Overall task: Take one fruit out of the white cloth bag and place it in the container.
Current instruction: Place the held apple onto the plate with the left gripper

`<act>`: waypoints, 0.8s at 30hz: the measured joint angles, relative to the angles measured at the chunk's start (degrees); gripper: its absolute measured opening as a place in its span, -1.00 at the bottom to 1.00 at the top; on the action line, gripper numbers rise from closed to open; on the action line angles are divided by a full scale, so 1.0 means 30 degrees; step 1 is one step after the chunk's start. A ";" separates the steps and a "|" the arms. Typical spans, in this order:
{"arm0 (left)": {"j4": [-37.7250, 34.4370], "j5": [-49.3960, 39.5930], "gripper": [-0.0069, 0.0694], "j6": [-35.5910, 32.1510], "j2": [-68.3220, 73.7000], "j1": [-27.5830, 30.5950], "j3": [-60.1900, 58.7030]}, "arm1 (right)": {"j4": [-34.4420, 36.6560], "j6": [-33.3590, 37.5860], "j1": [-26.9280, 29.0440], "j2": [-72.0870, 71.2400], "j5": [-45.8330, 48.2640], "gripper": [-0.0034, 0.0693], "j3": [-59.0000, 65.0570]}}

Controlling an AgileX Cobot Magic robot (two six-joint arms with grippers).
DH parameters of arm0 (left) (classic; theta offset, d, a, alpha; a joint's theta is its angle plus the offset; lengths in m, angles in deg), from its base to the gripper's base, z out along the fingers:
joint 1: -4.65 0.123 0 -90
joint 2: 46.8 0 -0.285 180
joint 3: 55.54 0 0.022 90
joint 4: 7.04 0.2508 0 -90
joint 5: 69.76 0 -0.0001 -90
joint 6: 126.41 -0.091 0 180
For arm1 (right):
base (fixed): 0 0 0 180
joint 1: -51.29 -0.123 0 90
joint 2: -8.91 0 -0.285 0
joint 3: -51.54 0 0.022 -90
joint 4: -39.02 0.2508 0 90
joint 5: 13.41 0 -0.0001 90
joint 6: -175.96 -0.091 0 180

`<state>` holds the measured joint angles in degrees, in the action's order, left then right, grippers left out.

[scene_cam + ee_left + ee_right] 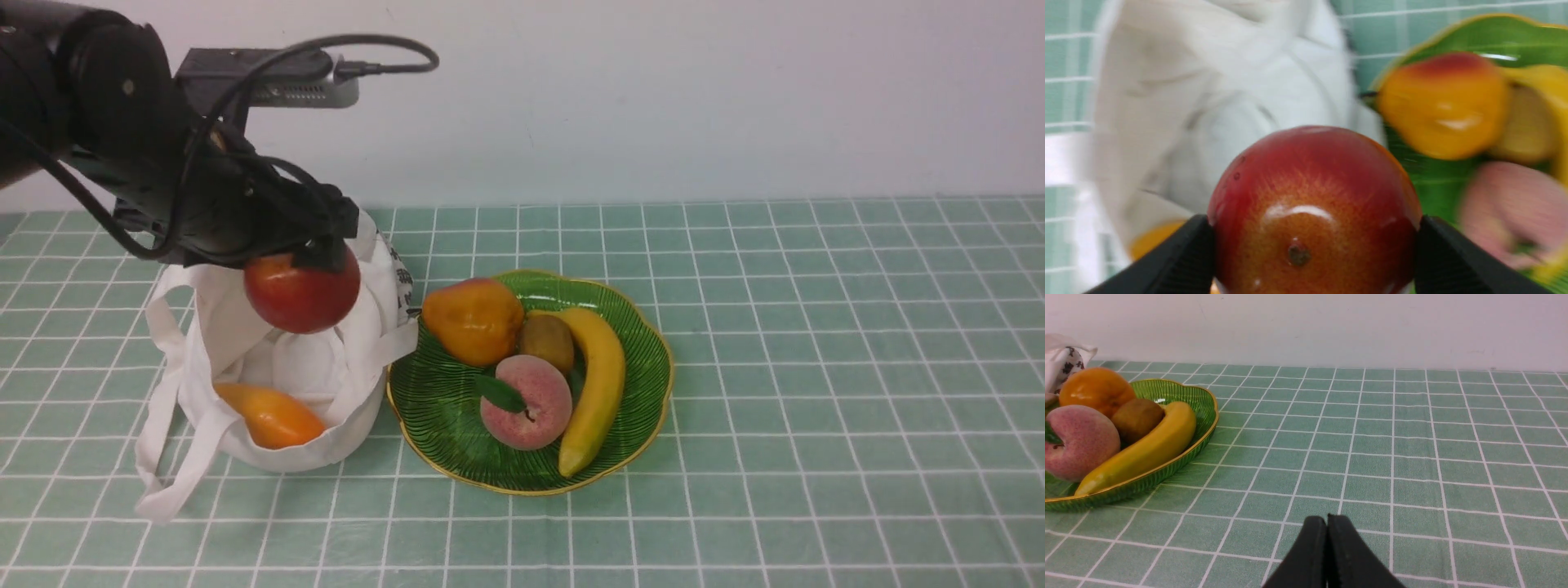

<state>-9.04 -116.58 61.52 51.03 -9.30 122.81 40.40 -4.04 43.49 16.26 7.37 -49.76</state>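
A glossy red apple (302, 292) hangs above the open mouth of the white cloth bag (343, 367), with my left gripper (314, 255) shut on it. In the left wrist view the apple (1312, 212) fills the space between both black fingers (1180, 261), which press its sides. The green glass container (637, 351) with a gold rim lies just right of the bag. My right gripper (1327, 522) is shut with nothing in it, low over the tablecloth to the right of the container (1204, 404).
An elongated orange fruit (269, 416) lies in the bag. The container holds an orange pear-like fruit (472, 320), a kiwi (549, 341), a pink peach (526, 402) and a banana (598, 384). The bag's strap (159, 465) trails toward the front left.
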 joint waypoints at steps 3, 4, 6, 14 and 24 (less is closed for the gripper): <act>-0.3603 -0.0261 0.67 -0.1888 -0.0197 0.0000 0.0000 | 0.0000 0.0000 0.0000 0.0000 0.0000 -0.95 0.0000; -0.5548 -0.0315 0.67 -0.2920 -0.0197 0.0000 0.0000 | 0.0000 0.0000 0.0000 0.0000 0.0000 -0.95 0.0000; -0.6921 -0.0332 0.67 -0.3665 -0.0197 0.0000 0.0000 | 0.0000 0.0000 0.0000 0.0000 0.0000 -0.95 0.0000; -1.3809 -0.0315 0.67 -0.8316 0.0482 -0.0741 0.0000 | 0.0000 0.0000 0.0000 0.0000 0.0000 -0.95 0.0000; -1.5031 0.2440 0.67 -1.0226 0.3291 -0.3324 0.0000 | 0.0000 0.0000 0.0000 0.0000 0.0000 -0.95 0.0000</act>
<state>-54.13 -109.26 30.84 60.90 -19.27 122.81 40.40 -4.04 43.49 16.26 7.37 -49.76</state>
